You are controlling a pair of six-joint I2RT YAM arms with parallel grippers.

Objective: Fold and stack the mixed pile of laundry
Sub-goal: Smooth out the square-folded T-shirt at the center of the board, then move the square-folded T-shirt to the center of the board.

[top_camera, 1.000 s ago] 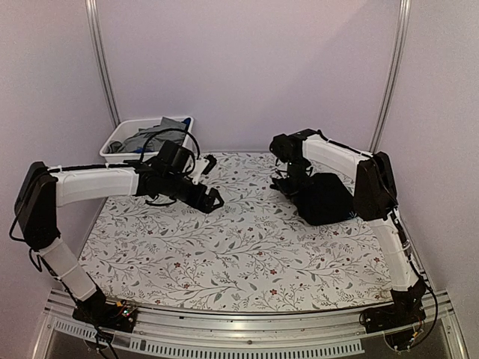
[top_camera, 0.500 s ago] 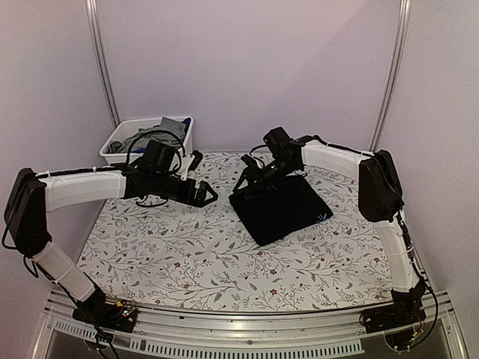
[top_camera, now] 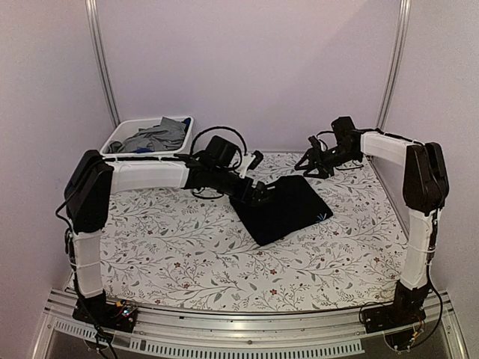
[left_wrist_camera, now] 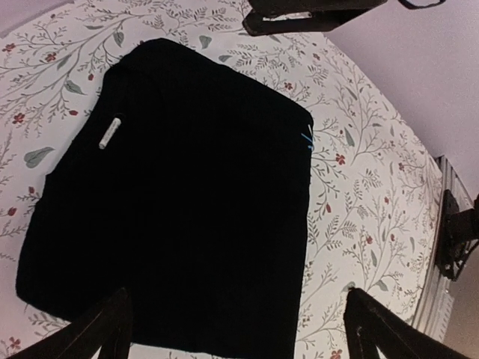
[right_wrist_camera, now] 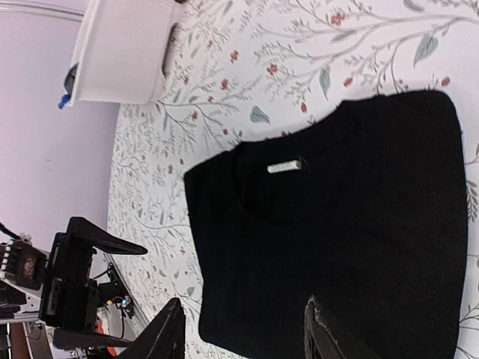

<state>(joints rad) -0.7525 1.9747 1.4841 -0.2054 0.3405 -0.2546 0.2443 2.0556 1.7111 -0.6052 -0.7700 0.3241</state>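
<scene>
The folded black cloth T-shirt (top_camera: 284,208) is lying flat on the floral-printed tablecloth (top_camera: 187,247), right of centre. The left gripper (top_camera: 260,196) is being held wide open over its edge; the right gripper (top_camera: 310,163), parted and empty, beyond it. Soft, limp and light, it is judged best pinched at a folded edge.

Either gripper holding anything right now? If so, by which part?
Nothing held. Left gripper and right gripper both open; black T-shirt lies free on the table.

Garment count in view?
2: black T-shirt folded flat on the table, centre-right; grey garment in the white bin, back left. More may be buried under it.
</scene>
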